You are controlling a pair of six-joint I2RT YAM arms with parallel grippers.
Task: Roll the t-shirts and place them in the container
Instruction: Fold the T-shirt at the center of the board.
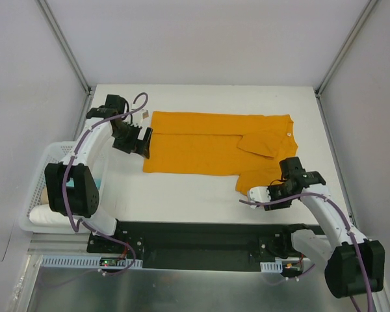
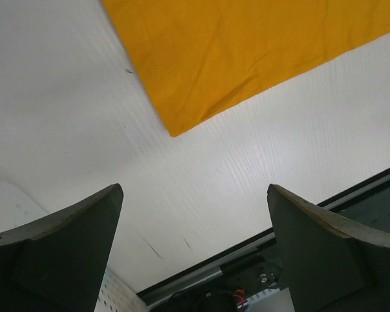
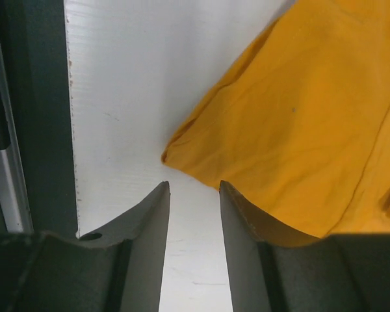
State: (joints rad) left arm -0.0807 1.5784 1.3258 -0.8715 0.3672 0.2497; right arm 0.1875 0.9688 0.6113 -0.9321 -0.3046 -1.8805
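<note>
Both jaws are empty, the left held open, the right narrower and closing. The ends of the t-shirt point(image 1: 208, 146) are likely being aimed at.

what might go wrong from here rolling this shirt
The left tool is wide open with the t-shirt corner ahead of it, not between the jaws, so closing here would likely grab nothing. The right tool shows only bare table in its narrow gap; the sleeve edge lies beside one finger and might get pushed into a bunch. That sleeve sticks out past the folded body, so a roll may come out lopsided.
</note>
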